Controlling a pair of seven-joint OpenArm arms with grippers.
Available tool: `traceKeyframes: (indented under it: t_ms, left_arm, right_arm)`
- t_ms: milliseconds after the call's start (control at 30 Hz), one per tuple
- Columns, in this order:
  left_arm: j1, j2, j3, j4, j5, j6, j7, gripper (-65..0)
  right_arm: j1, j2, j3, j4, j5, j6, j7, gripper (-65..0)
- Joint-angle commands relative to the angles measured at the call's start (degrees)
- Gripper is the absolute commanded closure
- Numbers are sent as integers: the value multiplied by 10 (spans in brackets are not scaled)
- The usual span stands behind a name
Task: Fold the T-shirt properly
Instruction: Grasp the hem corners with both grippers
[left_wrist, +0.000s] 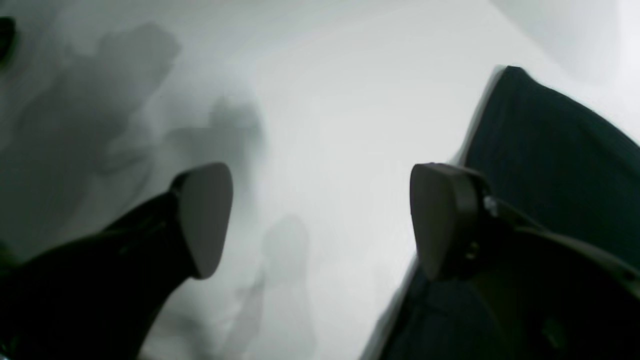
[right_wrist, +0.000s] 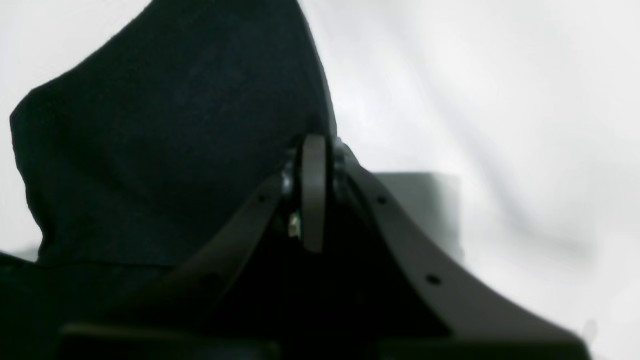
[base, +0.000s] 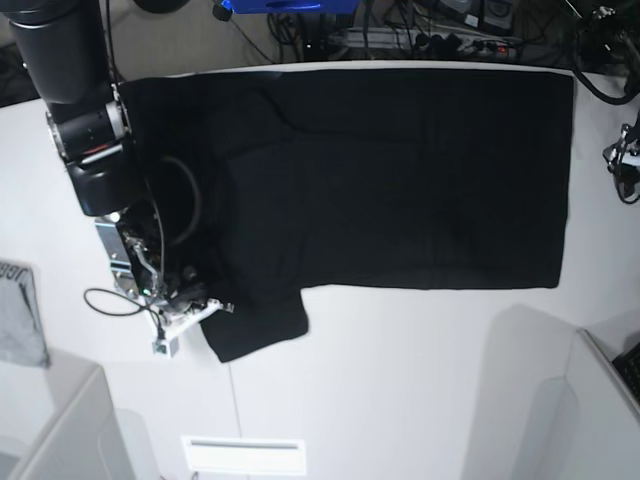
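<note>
While the T-shirt is lying on the white surface:
Right pincer: clenching on the T-shirt sleeve.
Left pincer: standing released.

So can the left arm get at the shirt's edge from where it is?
Probably yes: the left gripper is open over bare table, with the T-shirt edge right beside one finger and nothing between.

From my seat I look down on a white table under even, bright light, with soft grey shadows lying across its near side. Along its far edge I can make out a tangle of dark cables and something blue beside them. A small grey cloth with lettering lies at the left edge, and a white slotted panel sits at the bottom.
</note>
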Motion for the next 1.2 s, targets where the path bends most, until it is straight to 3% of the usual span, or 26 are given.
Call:
traceKeyframes:
  t_ms: [0,233,500,667,900,1167]
  left_arm:
    - [-15,-23,12,-8,-3,-1,-14,-530]
    - [-158,-60,100,-138,101,-1,-14,-532]
    - [-317,-61,196,-281,165,-1,-18,-532]
    - [-387,-60,236,-351,170,-1,-26,-532]
    - [-466,-60,312,-502,170,-1,-102,-532]
    - [-485,-46,377,-555,167,-1,-134,-532]
  right_arm:
    - [14,3,3,4,0,2,-8,0]
    - [15,6,3,5,0,2,-9,0]
    - [17,8,2,5,0,2,-9,0]
    - [18,8,2,5,0,2,-9,0]
    - [19,8,2,5,0,2,-9,0]
    - [19,8,2,5,0,2,-9,0]
